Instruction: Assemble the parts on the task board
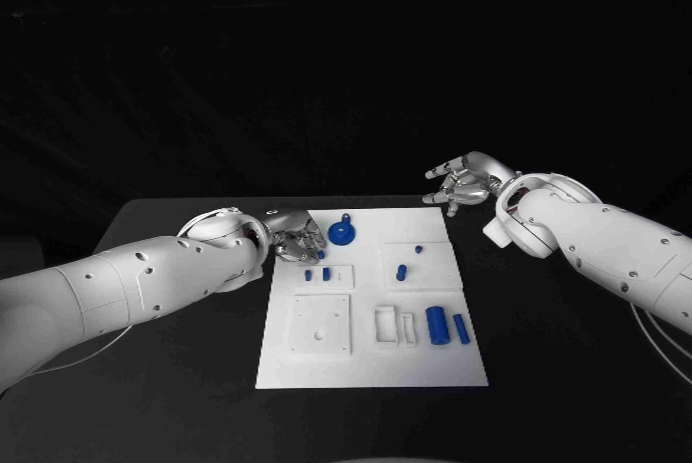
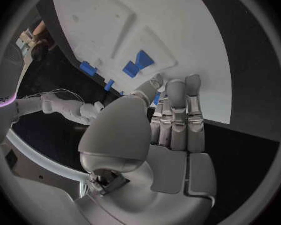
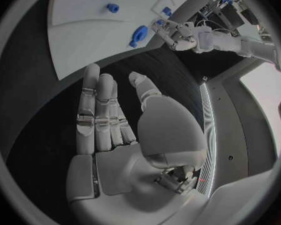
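Head view: left hand [image 1: 293, 238] empty, fingers apart, just beside round blue part [image 1: 342, 232] on task board [image 1: 433, 368]. Left wrist view: probably light, stiff, slick; best pinched at rim. Right wrist view: right hand [image 3: 115, 135] open, empty

Task board [image 1: 372, 368]: one white plate lay on the table.
Blue parts: eight were counted on the board.
- Round part with a tab [image 1: 342, 232]: one, just beside the left hand [image 1: 293, 239].
- Small pieces [image 1: 307, 275]: five, three of them near the left hand.
- Long cylinders [image 1: 436, 324]: two, well apart from both hands.
Hands: two, left and right [image 1: 462, 180].
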{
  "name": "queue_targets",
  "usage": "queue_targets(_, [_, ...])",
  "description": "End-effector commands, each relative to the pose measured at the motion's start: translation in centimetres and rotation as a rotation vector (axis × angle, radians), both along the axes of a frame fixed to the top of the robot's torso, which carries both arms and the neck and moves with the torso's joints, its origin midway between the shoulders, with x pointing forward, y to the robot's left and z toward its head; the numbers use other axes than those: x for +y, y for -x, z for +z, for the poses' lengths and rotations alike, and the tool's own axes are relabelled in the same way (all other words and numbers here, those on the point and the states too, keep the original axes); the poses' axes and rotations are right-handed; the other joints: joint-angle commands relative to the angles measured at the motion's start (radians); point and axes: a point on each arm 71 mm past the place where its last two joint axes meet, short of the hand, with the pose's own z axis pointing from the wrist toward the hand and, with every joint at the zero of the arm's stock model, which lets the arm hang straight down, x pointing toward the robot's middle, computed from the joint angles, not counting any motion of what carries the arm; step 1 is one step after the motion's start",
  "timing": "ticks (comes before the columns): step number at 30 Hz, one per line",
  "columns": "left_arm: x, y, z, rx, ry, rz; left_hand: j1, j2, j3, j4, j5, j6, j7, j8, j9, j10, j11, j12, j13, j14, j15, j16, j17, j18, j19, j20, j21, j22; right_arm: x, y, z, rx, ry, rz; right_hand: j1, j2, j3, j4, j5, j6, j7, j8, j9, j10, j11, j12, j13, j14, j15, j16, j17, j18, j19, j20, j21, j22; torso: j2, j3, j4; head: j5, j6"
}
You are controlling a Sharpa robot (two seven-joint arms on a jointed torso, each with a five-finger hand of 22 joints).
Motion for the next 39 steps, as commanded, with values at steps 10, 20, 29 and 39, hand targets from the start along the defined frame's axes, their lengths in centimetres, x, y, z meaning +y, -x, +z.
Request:
queue_targets(10, [2.2, -0.5, 1.0, -0.032, 0.087, 0.089, 0.021, -0.024, 0.054, -0.029, 0.021, 0.062, 0.034, 0.002, 0.002, -0.066, 0.027, -0.005, 0.000, -0.027, 0.021, -0.034, -0.016, 0.044, -0.013, 0.022, -0.005, 0.021, 0.6, 1.1, -0.6, 0.035, 0.040, 0.070, -0.004, 0.029, 0.036, -0.070, -0.038, 0.116, 0.003, 0.006, 0.006, 0.098, 0.028, -0.409, -0.224, 0.028, 0.008, 0.019, 0.009, 0.016, 0.022, 0.007, 0.037, 0.028, -0.001, 0.0013, -0.0009, 0.002, 0.007])
queue_targets(20, [5.2, -1.4, 4.4, -0.002, 0.552, 0.299, 0.023, 0.004, 0.066, -0.050, 0.015, 0.129, 0.037, -0.003, 0.003, 0.072, -0.009, 0.010, 0.002, -0.061, 0.003, -0.272, -0.105, 0.008, -0.107, 0.007, -0.067, 0.003, 1.8, 2.8, -1.0, -0.012, 0.216, 0.148, -0.046, 0.039, 0.172, -0.148, -0.124, 0.285, -0.023, 0.008, 0.012, 0.139, 0.031, -0.587, -0.228, 0.084, 0.001, 0.066, 0.039, 0.028, 0.042, 0.000, 0.110, 0.111, 0.000, -0.0001, -0.0006, -0.030, 0.028])
queue_targets(29, [5.5, -1.2, 7.0, 0.106, 0.909, 0.370, -0.049, 0.012, -0.097, 0.046, 0.036, 0.060, 0.055, -0.001, 0.003, -0.190, 0.071, 0.004, -0.001, -0.143, 0.108, -0.809, -0.279, -0.012, -0.222, 0.114, -0.334, -0.406, 2.5, 3.8, -1.9, -0.023, 0.365, 0.149, -0.070, 0.005, 0.253, -0.127, -0.176, 0.285, -0.023, 0.008, 0.012, 0.119, 0.036, -0.593, -0.229, 0.098, 0.004, 0.069, 0.048, 0.022, 0.040, 0.002, 0.135, 0.141, -0.002, -0.0007, 0.0008, -0.044, 0.035])
queue_targets(39, [5.3, -1.0, 7.4, 0.163, 1.046, 0.397, -0.033, 0.041, -0.160, 0.051, 0.016, 0.070, 0.054, -0.002, 0.003, -0.115, 0.066, -0.001, -0.001, -0.101, 0.131, -1.061, -0.265, -0.015, -0.192, 0.141, -0.326, -0.913, 4.1, 4.8, -2.5, -0.076, 0.475, 0.158, -0.056, -0.042, 0.267, -0.097, -0.243, 0.272, -0.019, 0.009, 0.012, 0.108, 0.040, -0.591, -0.229, 0.093, 0.007, 0.059, 0.044, 0.023, 0.035, 0.005, 0.128, 0.137, 0.000, -0.0008, 0.0006, -0.043, 0.029])
